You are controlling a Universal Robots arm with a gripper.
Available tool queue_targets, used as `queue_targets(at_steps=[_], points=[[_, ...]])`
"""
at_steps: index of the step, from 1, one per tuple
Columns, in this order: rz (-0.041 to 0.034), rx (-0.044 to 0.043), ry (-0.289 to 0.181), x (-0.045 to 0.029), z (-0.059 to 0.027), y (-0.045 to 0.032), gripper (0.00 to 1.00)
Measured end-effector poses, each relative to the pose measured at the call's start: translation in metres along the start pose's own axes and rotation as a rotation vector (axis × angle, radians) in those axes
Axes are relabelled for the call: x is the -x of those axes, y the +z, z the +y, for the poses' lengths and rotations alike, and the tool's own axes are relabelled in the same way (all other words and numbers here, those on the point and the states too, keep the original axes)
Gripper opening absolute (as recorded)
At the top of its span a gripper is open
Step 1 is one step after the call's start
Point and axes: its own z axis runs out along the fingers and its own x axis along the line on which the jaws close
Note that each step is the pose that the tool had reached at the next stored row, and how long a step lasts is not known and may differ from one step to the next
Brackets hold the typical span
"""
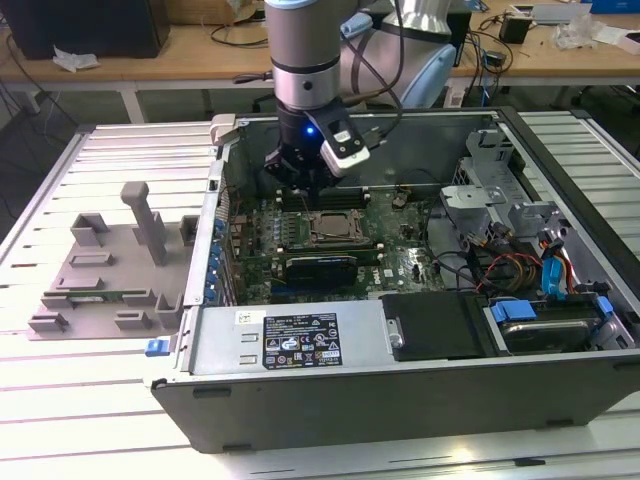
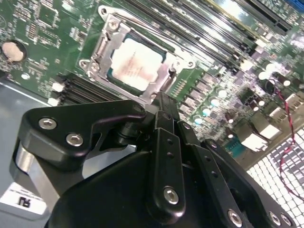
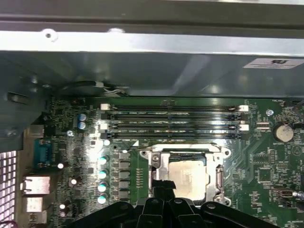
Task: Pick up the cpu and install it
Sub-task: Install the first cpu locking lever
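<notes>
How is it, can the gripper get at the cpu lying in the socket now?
Probably yes: the gripper hangs close above the edge of the socket frame, beside the cpu, whose silver top lies bare, with nothing over it.

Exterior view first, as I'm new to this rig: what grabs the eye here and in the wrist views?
The open computer case sits mid-picture, with the arm's claw hanging inside it over the green motherboard. In both wrist views the shiny cpu lies in its metal-framed socket, close to the claw.
</notes>
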Motion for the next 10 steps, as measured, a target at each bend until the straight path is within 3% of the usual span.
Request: queue_targets(at_steps=[10], points=[[0.0,0.0,0.0,-0.0238,0.0001,-0.0009,0.11]])
